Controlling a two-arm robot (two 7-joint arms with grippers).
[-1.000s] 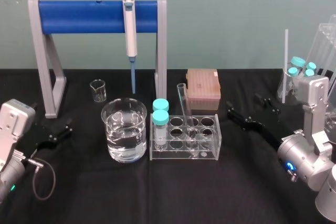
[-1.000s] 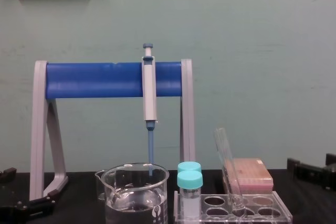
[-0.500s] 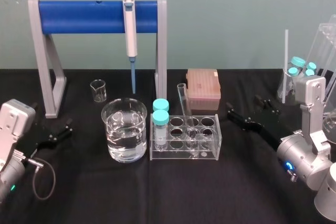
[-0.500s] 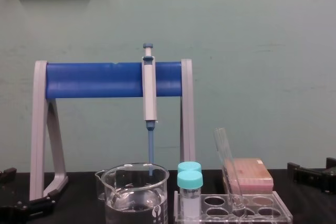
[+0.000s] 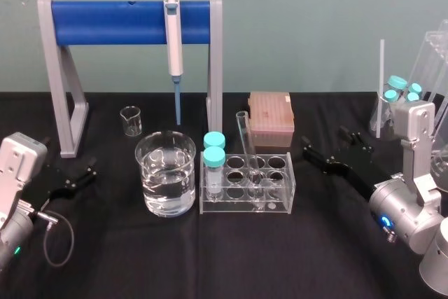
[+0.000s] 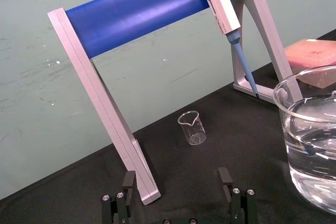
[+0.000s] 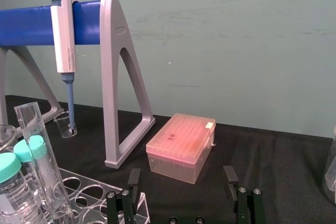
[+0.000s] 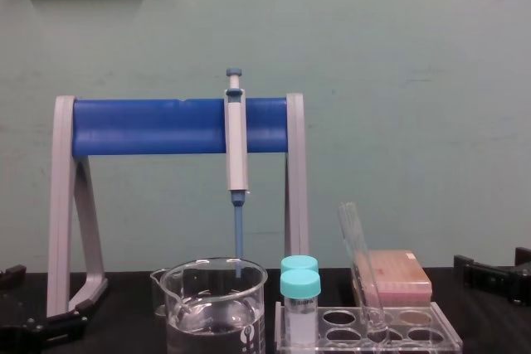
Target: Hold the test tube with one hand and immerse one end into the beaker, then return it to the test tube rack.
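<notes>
so i'm looking at the test tube point(image 5: 247, 146) sitting in the test tube rack point(image 5: 280, 197), and what's deciding my next move is which way it's leaning. its long axis is running close to upright but tilting, with the open top tipping toward the robot's left, toward the beaker point(image 5: 166, 173), and the round end going down into a middle hole. the right gripper point(image 5: 325, 139) is sitting near the rack's right end with both fingers spread wide and nothing between them, so the tube is lying off to the left of those fingertips, close but not touching. i'm reckoning that's the arm to go with. the left gripper point(image 5: 70, 160) is sitting well over on the far side of the beaker, fingers also splayed apart and empty, and the beaker is standing between it and the rack. the two teal-capped tubes point(image 5: 213, 155) are standing at the rack's left end, so i'm not expecting them to block a reach from the right. what's bugging me is the tube's bottom getting lost in the clear acrylic — i'm not managing to tell front row from back row. the chest view is cutting off the rack's lower part and the right wrist view is cropping the tube's lower end, so i'm only guessing at the tilt low down.
</notes>
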